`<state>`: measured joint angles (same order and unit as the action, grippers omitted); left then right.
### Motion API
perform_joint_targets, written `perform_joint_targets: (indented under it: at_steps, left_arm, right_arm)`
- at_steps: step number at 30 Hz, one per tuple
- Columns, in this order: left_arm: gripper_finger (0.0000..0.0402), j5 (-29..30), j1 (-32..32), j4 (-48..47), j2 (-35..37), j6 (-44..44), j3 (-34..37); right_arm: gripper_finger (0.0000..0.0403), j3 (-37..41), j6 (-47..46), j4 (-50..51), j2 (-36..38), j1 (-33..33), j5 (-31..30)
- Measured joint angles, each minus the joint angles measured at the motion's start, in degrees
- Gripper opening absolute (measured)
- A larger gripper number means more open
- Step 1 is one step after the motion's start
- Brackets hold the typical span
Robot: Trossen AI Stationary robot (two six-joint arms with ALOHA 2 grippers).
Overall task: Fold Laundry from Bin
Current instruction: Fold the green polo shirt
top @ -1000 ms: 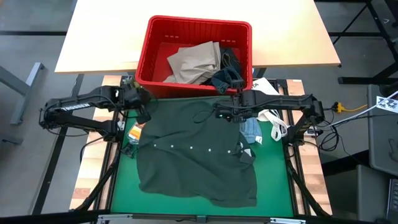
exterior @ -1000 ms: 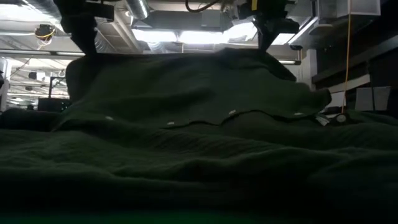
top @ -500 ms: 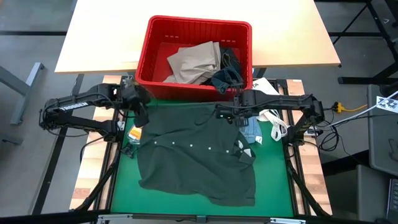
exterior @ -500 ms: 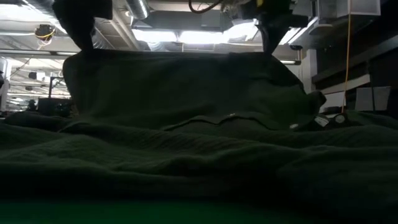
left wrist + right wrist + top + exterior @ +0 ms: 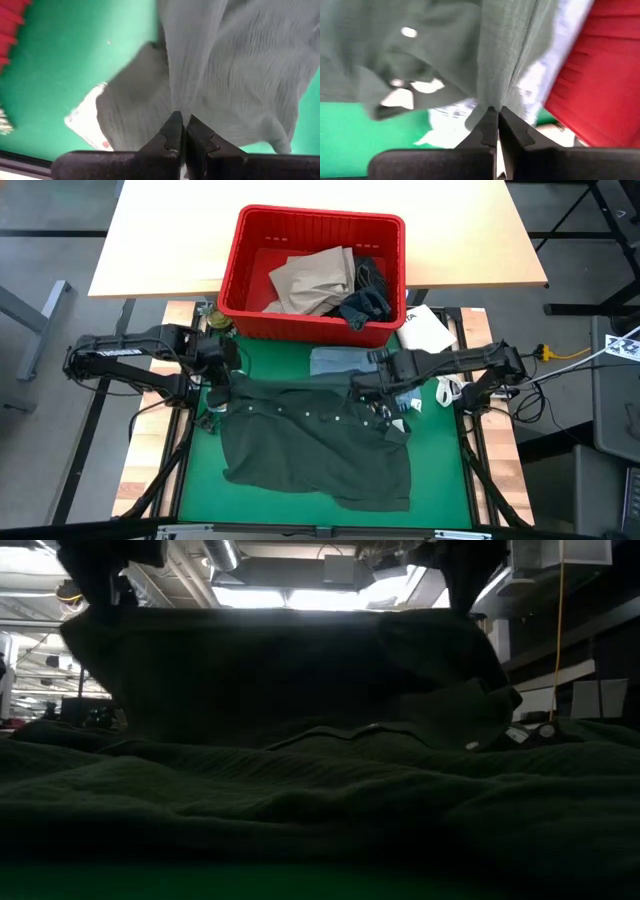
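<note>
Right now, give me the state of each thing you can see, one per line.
Left gripper: shut on the dark green shirt.
Right gripper: shut on the dark green shirt.
Dark green shirt: far edge lifted by both grippers, rest spread on the green mat.
Red bin: upright, holding tan trousers and dark jeans.
Light blue garment: lying on the mat beside the bin.

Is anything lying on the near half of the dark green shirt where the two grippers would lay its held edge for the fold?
Nothing visible does. Left gripper and right gripper are each shut on the dark green shirt, whose near half lies bare on the green mat.
</note>
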<state>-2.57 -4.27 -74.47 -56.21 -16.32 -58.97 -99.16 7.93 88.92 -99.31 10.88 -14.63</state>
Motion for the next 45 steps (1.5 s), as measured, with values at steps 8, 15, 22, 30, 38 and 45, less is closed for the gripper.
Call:
perform_joint_targets:
  at_steps: [8, 15, 22, 30, 38, 45]
  left_arm:
    - [0.0000, -5.7, 9.7, 7.6, 0.0, -9.8, 8.9]
    - [0.0002, -7.3, 16.1, 16.8, 0.0, -15.0, 16.2]
    - [0.0036, -8.5, 19.2, 19.2, 0.0, -18.1, 20.2]
    - [0.0100, -9.1, 20.5, 20.0, 0.0, -19.3, 21.1]
    - [0.0155, -9.7, 19.9, 20.0, 0.0, -19.1, 21.1]
    - [0.0138, -8.4, 17.3, 22.7, 0.0, -14.3, 19.9]
  right_arm:
    - [0.0005, 6.0, -1.8, -6.9, 0.0, 5.7, 10.7]
    - [0.0005, 9.6, -1.8, -12.6, 0.0, 8.4, 14.6]
    - [0.0005, 9.8, -5.0, -12.1, 0.0, 8.6, 16.2]
    - [0.0040, 9.8, -7.8, -12.3, 0.0, 8.6, 18.3]
    - [0.0150, 9.8, -7.6, -12.3, 0.0, 8.3, 18.3]
    - [0.0162, 9.5, -3.8, -7.7, 0.4, 3.8, 16.4]
